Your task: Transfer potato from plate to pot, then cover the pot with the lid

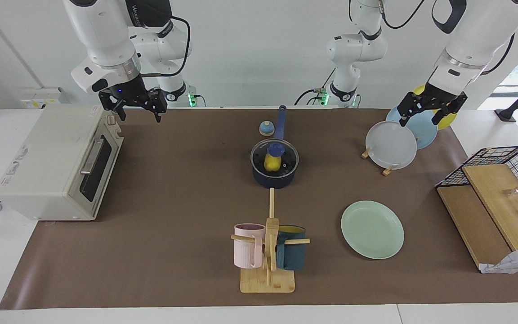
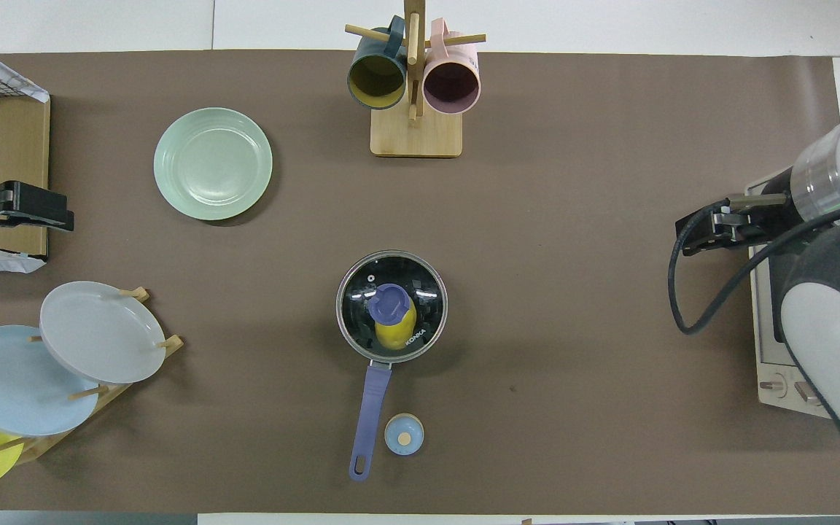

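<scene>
The dark navy-blue saucepan (image 1: 274, 173) sits mid-table under its clear glass lid (image 1: 274, 157), the lumpy yellow plastic potato (image 2: 393, 332) inside; the pale mint-green round plate (image 1: 372, 229) lies bare. Both steps look done, so each arm should simply stay clear. The right gripper (image 1: 134, 105) hangs open and empty over the toaster oven's (image 1: 56, 159) corner; the left gripper (image 1: 426, 110), likewise open and empty, waits beside the plate rack (image 1: 387, 170). Only the overhead view shows the potato plainly through the glass.

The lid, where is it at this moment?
The lid sits on the pot at mid-table, covering the potato, with the small bell just nearer the robots.

Toaster oven (image 1: 56, 162), mug rack (image 1: 268, 252), upright plates (image 1: 391, 144), small bell (image 1: 266, 128), wire basket (image 1: 506, 166)
</scene>
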Controlling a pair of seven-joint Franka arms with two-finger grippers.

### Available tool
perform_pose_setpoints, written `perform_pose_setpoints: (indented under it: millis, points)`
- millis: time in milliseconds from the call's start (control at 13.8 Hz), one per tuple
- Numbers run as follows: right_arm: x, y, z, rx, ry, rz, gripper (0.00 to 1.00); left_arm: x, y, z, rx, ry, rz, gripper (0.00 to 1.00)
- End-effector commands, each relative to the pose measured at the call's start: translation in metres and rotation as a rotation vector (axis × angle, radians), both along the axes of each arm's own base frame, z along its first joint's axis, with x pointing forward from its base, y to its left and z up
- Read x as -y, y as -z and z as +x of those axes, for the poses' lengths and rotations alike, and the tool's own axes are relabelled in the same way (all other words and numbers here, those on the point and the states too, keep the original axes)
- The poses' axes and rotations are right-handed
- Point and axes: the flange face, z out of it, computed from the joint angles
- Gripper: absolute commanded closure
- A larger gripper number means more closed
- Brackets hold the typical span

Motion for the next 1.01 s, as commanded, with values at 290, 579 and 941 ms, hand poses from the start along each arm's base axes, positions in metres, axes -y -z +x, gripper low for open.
perform_pose_setpoints:
  millis: [290,579,941]
  points:
    - [0.034,0.013,0.006,-0.014,-0.005,-0.01,0.0,-0.003,-0.002,-0.006,0.003,-0.006,0.016,0.0]
    - [0.035,0.014,0.009,-0.009,0.001,-0.006,0.0,-0.003,-0.001,-0.006,0.002,-0.006,0.016,0.0]
    - [0.036,0.012,0.009,-0.005,0.0,-0.004,0.0,-0.003,-0.001,-0.006,0.002,-0.006,0.016,0.0]
